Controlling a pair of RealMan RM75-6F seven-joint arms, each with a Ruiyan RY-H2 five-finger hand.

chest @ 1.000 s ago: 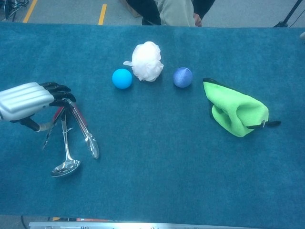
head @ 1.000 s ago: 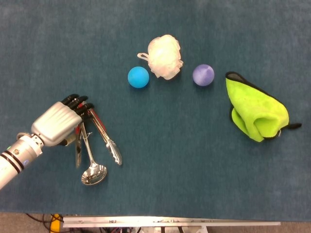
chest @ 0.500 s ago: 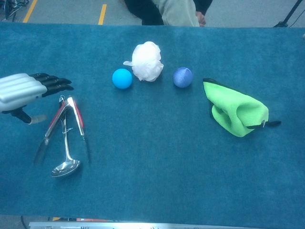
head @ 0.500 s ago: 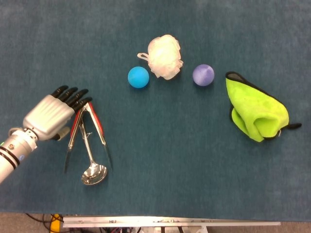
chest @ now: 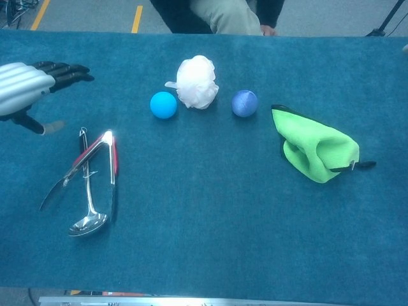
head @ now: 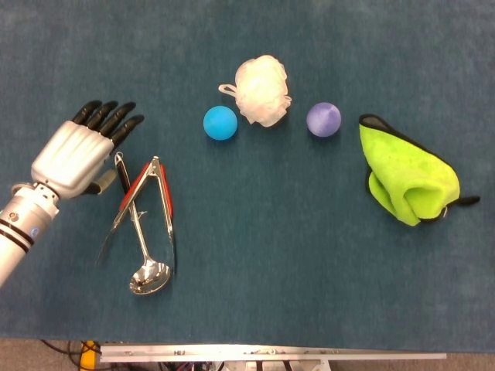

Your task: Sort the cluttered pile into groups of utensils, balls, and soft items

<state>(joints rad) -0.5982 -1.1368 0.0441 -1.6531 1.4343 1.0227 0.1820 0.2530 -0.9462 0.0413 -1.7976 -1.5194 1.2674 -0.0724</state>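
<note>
Teal carpet-like cloth covers the table, and the things lie spread across it. On the left, the left hand hangs above the cloth with its dark fingers stretched out straight and a little apart, holding nothing; in the chest view it sits clear of the utensils, up and to the left of them. Just beside it lie the tongs, red-handled, arms splayed open, and the ladle, whose handle runs up between the tongs' arms and whose bowl points toward the near edge. Well apart from these, toward the far middle, the blue ball rests just beside the white bath puff, and the purple ball lies on the puff's other side, near it. Further right, the green cloth lies crumpled, black trim along its edge. No view shows the right hand.
</note>
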